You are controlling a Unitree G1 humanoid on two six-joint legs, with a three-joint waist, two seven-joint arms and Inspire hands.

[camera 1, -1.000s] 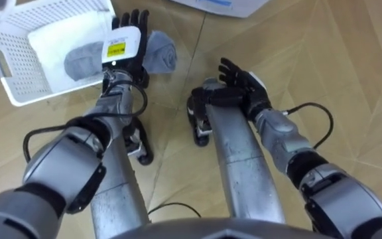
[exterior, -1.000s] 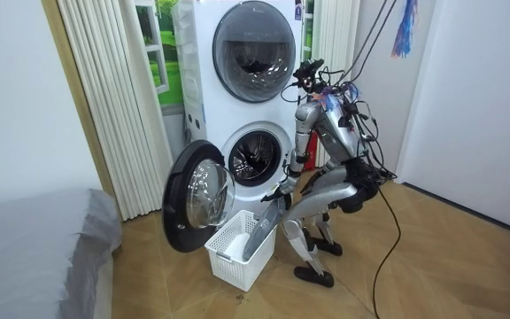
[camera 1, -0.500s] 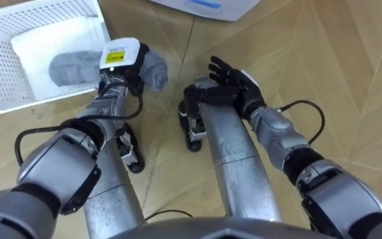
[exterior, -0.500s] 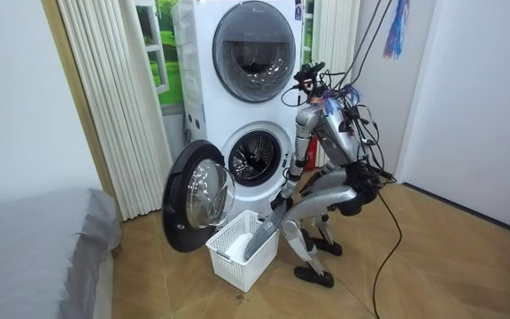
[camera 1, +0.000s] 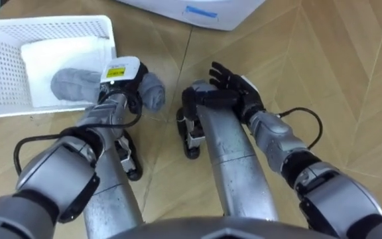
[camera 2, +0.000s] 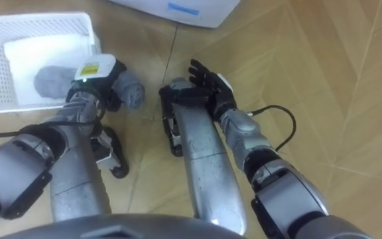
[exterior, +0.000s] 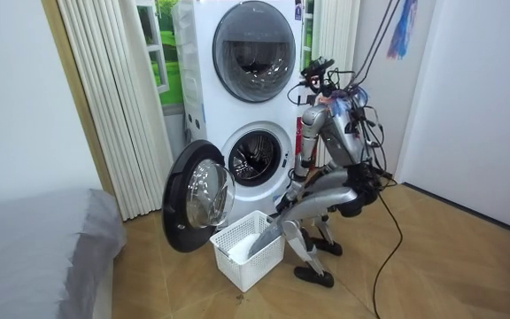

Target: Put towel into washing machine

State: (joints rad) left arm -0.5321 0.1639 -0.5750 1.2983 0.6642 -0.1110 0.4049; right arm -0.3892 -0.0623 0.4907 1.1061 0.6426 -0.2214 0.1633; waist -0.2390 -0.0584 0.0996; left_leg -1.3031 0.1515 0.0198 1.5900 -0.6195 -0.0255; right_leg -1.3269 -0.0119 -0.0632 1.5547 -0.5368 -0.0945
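Observation:
A rolled grey towel [camera 1: 71, 83] lies across the right rim of a white perforated basket [camera 1: 5, 53], one end [camera 2: 132, 91] sticking out over the floor. My left hand [camera 1: 121, 73] sits on top of the roll with its fingers curled down round it. My right hand [camera 1: 234, 83] rests open at my right knee, away from the towel. In the room view I stand bent low over the basket [exterior: 246, 252], facing the lower washing machine [exterior: 255, 159], whose round door [exterior: 193, 199] hangs open.
A folded white towel [camera 1: 58, 50] lies in the basket under the grey one. The washing machine's white base [camera 1: 197, 10] shows at the top edge. Wooden floor surrounds my legs. A bed [exterior: 34, 248] stands at the room view's left.
My left hand's fingers, straight a second ago, have curled down over the grey towel. The eye views have shifted. My right hand has stayed open.

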